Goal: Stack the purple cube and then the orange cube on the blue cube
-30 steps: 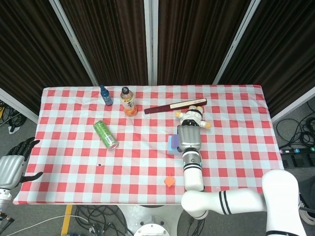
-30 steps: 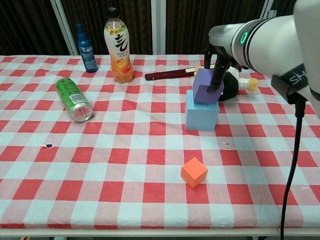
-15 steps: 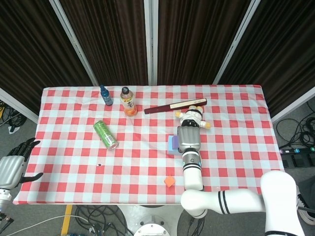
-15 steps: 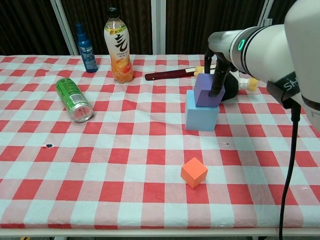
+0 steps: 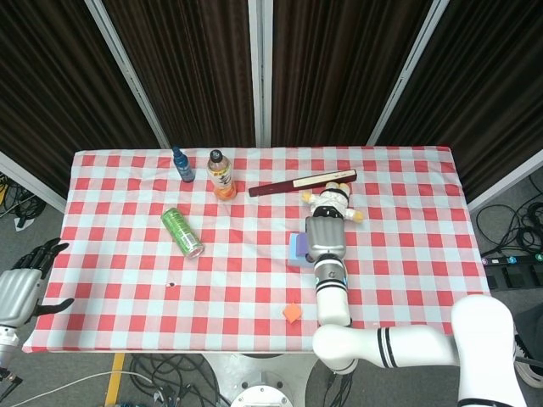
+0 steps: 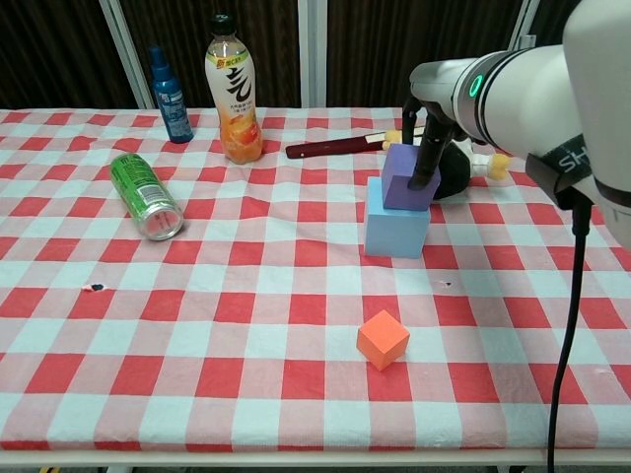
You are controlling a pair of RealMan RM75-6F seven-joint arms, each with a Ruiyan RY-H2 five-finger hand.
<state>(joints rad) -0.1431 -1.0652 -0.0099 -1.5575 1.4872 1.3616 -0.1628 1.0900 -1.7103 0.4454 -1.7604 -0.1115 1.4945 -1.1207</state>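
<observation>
The right robot hand [image 6: 431, 163] is pinching the purple cube [image 6: 409, 177] atop the blue cube [image 6: 396, 219], seating it squarely, while the orange cube [image 6: 383, 339] is waiting nearer the bench's front edge.

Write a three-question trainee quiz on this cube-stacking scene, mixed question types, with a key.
1. True or false: the orange cube already sits on the stack.
2. Multiple choice: the purple cube is a) flat on the cloth, b) on the blue cube with the right hand at it, c) inside the green can.
3. Fill in: the green can lies on its ____.

Key:
1. False; it rests alone on the checked cloth, nearer the camera.
2. b
3. side
</observation>
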